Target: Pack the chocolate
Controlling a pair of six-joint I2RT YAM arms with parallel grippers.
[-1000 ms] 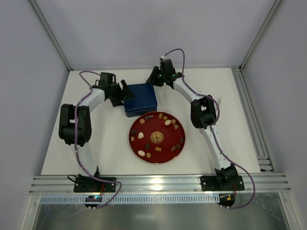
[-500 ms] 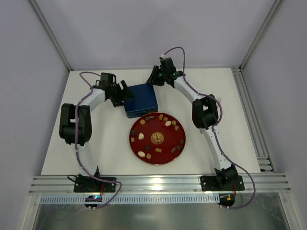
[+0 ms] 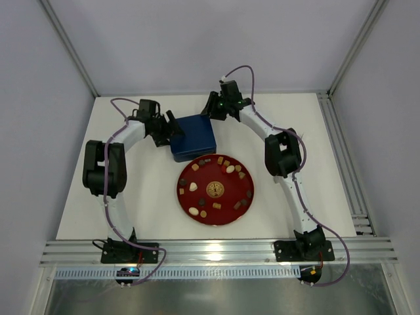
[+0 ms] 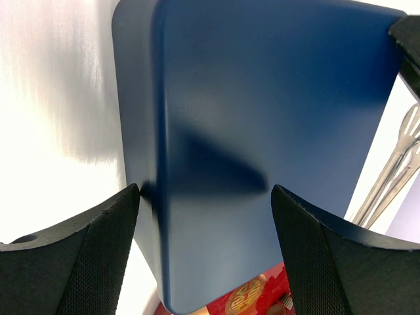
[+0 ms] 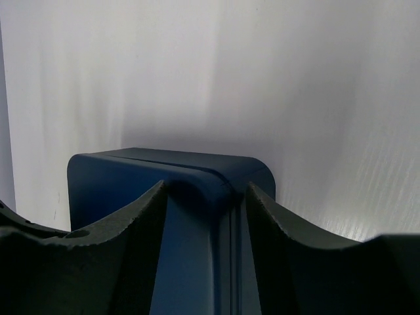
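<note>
Several small chocolates (image 3: pixel 193 187), dark, tan and cream, lie on the red plate (image 3: pixel 226 199) with a gold emblem. The dark blue tin (image 3: pixel 192 136) stands closed just behind the plate. My left gripper (image 3: pixel 172 127) is open at the tin's left edge. In the left wrist view (image 4: pixel 205 190) one finger (image 4: pixel 98 243) touches the tin's side wall and the other hangs over the lid (image 4: pixel 262 98). My right gripper (image 3: pixel 211 113) is at the tin's far right corner. In the right wrist view (image 5: pixel 205 187) its fingers (image 5: pixel 125 230) are half open around that corner (image 5: pixel 197 216).
The plate's edge (image 4: pixel 252 295) shows under the tin in the left wrist view. Aluminium rails (image 3: pixel 216 251) run along the table's near edge, with frame posts at the back corners. Both arms arch over the table's left and right sides.
The right gripper has shifted slightly right along the tin's far corner. The left arm has barely moved. The tin and plate have not moved.
</note>
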